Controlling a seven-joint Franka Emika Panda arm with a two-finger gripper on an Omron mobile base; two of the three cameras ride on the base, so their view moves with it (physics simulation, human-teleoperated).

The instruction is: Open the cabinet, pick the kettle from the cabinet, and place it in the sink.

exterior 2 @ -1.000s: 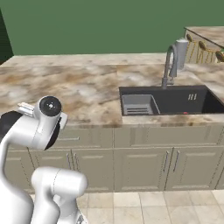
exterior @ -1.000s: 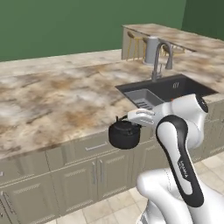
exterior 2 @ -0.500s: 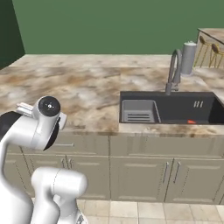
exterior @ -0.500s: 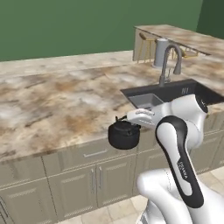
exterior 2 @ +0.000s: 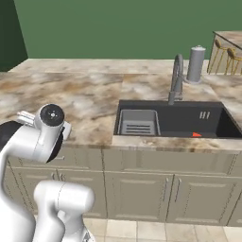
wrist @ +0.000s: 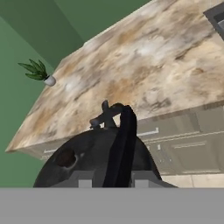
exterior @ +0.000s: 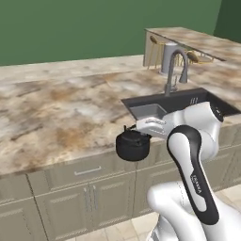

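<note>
Kettle — in gripper, outside sink

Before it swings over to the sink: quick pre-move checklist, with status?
1. Gripper closed on the kettle's arched handle: ok, fingers sit on either side of it.
2. Kettle off the counter: ok, it hangs in front of the counter edge.
3. Kettle upright: ok, no visible tilt.
4. Sink open for placing: partly ok, ribbed rack takes the left end, a small red item lies at the front.
5. Faucet out of the path: cannot tell.
</note>
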